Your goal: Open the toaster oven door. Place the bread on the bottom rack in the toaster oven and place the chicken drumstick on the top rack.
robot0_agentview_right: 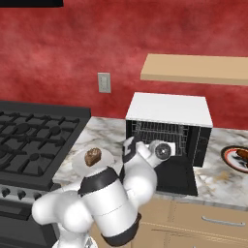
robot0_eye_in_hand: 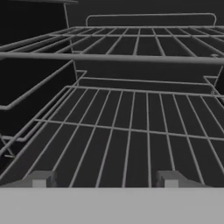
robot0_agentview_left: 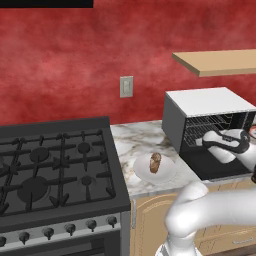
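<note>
Well to the left of the fingers, a bread piece [robot0_agentview_left: 155, 162] lies on a white plate [robot0_agentview_left: 142, 172] on the marble bench [robot0_agentview_left: 131, 141]; it looks light, dry and crumbly, best pinched gently across its narrow sides. The fingers [robot0_eye_in_hand: 40, 179] stand spread wide with nothing between them, reaching into the toaster oven [robot0_agentview_right: 167, 109] just above the bottom rack [robot0_eye_in_hand: 127, 140], the top rack [robot0_eye_in_hand: 131, 43] overhead. The toaster oven door [robot0_agentview_right: 177, 178] lies folded down flat beneath the hand. Far right, something brown on a white plate with a red and dark rim [robot0_agentview_right: 227, 157] may be the chicken drumstick; likely greasy and slippery. No readable writing anywhere.
</note>
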